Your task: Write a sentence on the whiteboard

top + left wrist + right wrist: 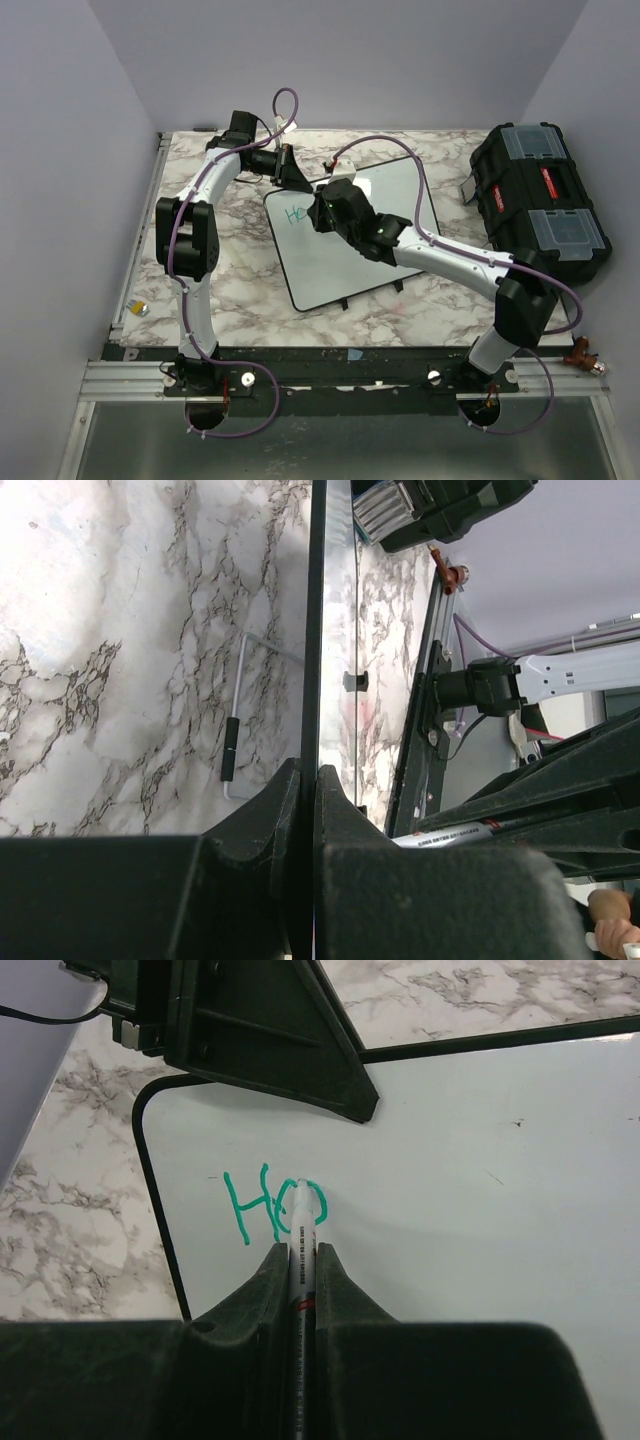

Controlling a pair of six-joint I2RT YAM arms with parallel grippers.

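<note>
Writing | right tool (pixel 301 1252) closed tight on marker (pixel 305 1228), tip touching second letter of sentence (pixel 270 1205), reading "Ho" | left tool (pixel 310 770) clamped on whiteboard (pixel 480 1160) edge, board held tilted up above counter (pixel 240 270) | advice: press lightly, small even strokes, leave room for remaining words

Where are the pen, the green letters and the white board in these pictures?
pen (pixel 302 1255): right wrist view, on its white barrel, behind the tip.
green letters (pixel 252 1205): right wrist view, on the crossbar of the H.
whiteboard (pixel 340 260): top view, on bare white surface near its middle.
</note>
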